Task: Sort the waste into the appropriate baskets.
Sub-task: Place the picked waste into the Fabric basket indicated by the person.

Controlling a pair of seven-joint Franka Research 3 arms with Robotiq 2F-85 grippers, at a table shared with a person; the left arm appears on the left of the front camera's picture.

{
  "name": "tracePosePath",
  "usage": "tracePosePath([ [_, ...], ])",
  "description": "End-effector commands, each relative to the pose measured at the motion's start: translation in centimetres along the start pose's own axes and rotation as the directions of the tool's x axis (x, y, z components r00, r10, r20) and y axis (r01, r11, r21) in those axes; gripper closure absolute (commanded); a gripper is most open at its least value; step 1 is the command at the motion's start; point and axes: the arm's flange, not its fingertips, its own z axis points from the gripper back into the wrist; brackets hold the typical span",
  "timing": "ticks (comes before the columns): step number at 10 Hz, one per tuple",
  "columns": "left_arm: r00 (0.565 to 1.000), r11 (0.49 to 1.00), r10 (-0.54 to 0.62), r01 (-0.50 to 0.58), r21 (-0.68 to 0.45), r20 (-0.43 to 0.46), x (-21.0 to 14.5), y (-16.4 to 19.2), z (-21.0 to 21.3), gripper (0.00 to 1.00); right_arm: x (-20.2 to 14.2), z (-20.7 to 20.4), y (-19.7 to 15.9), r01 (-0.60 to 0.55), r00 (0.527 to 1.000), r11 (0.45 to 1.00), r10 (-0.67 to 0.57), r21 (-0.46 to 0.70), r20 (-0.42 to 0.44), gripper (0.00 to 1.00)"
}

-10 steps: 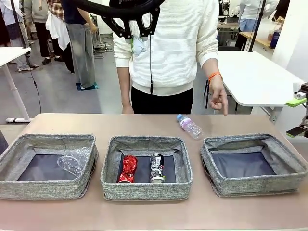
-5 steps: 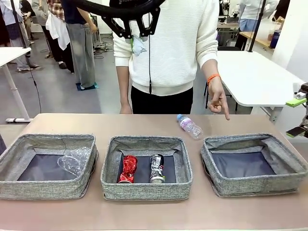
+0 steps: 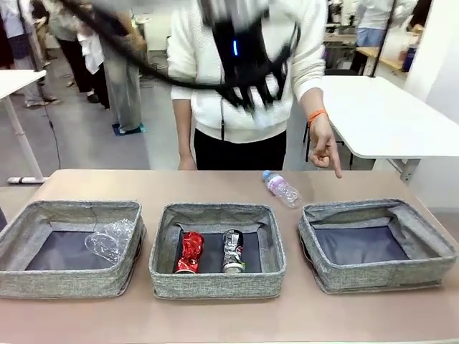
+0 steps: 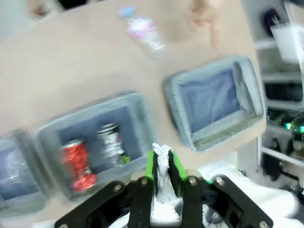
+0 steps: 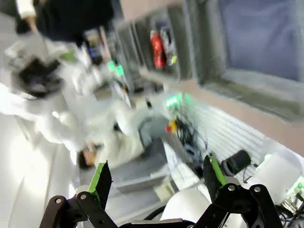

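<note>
Tan tabletop (image 3: 215, 322), matt and smooth, with a crowded workshop behind; three soft grey woven baskets are ranged along it, low-walled, square, dark-floored.

- Item 1, paper ball (image 4: 159, 151): white, crumpled, irregular; it is pinched between the green pads of the left gripper (image 4: 162, 166), held high above the baskets. It is judged very light and soft, crushable without harm and not slippery; a pinch across the middle is judged enough.
- Item 2, bottle (image 3: 282, 188): clear thin plastic, blue cap, pale label; it lies on its side on bare table at 1 o'clock from the middle basket (image 3: 215, 283). It is judged light, smooth and prone to roll; it would best be taken across the body, near the middle.
- Item 3, clear plastic container (image 3: 109, 240): thin, glossy, dented; it lies in the left basket (image 3: 21, 276) at its 3 o'clock wall.
- Items 4 and 5, red can (image 3: 190, 252) and black-and-silver can (image 3: 233, 251): crumpled metal, side by side in the middle basket.
- Right basket (image 3: 373, 279): only its floor is seen.
- Right gripper (image 5: 156, 164): fingers spread wide, nothing between them.
- Person's hand (image 3: 323, 147): one finger is pointed downward, at 12 o'clock from the right basket.
</note>
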Motion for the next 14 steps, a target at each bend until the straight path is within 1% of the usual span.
tracePosePath([
  [1, 0.983, 0.977, -0.134, 0.111, -0.183, -0.122, 0.7, -2.1, -11.2, 0.86, -4.6, 8.9, -3.3, -0.052, 0.973, 0.985, 0.013, 0.164, 0.229, 0.0],
  [2, 0.964, 0.966, -0.205, 0.171, -0.196, -0.17, 1.2, -4.6, -14.3, 0.86, -6.5, 10.9, -4.7, -0.091, 0.937, 0.96, -0.007, 0.264, 0.35, 0.0],
  [3, 0.938, 0.95, -0.282, 0.244, -0.194, -0.202, 1.6, -7.6, -15.9, 0.86, -3.8, 5.6, -2.2, 0.016, 0.99, 0.998, -0.025, 0.066, 0.137, 0.0],
  [4, 0.914, 0.93, -0.361, 0.336, -0.152, -0.185, 2.1, -10.9, -16.8, 0.86, -3.8, 5.6, -2.2, 0.016, 0.99, 0.998, -0.025, 0.066, 0.137, 0.0],
  [5, 0.91, 0.922, -0.386, 0.375, -0.097, -0.153, 2.2, -12.6, -17.3, 0.86, -3.8, 5.6, -2.2, 0.016, 0.99, 0.998, -0.025, 0.066, 0.137, 0.0],
  [6, 0.909, 0.917, -0.398, 0.393, -0.064, -0.122, 2.6, -13.5, -17.4, 0.86, -3.8, 5.6, -2.2, 0.016, 0.99, 0.998, -0.025, 0.066, 0.137, 0.0],
  [7, 0.912, 0.919, -0.394, 0.391, -0.053, -0.114, 2.5, -13.4, -17.5, 0.86, -3.8, 5.6, -2.2, 0.016, 0.99, 0.998, -0.025, 0.066, 0.137, 0.0],
  [8, 0.919, 0.926, -0.377, 0.373, -0.059, -0.117, 2.8, -13.5, -17.2, 0.86, -3.8, 5.6, -2.2, 0.016, 0.99, 0.998, -0.025, 0.066, 0.137, 0.0],
  [10, 0.917, 0.925, -0.379, 0.374, -0.062, -0.124, 3.3, -13.4, -17.1, 0.86, -3.8, 5.6, -2.2, 0.016, 0.99, 0.998, -0.025, 0.066, 0.137, 0.0],
  [11, 0.917, 0.925, -0.379, 0.374, -0.065, -0.128, 3.3, -13.5, -17.1, 0.73, -3.8, 5.6, -2.2, 0.016, 0.99, 0.998, -0.025, 0.066, 0.137, 0.0],
  [12, 0.91, 0.92, -0.392, 0.387, -0.061, -0.135, 3.3, -13.4, -17.1, 0.28, -3.8, 5.6, -2.2, 0.016, 0.99, 0.998, -0.025, 0.066, 0.137, 0.0],
  [14, 0.912, 0.92, -0.391, 0.388, -0.051, -0.124, 3.2, -13.5, -16.9, 0.0, -3.8, 5.6, -2.2, 0.016, 0.99, 0.998, -0.025, 0.066, 0.137, 0.0],
])
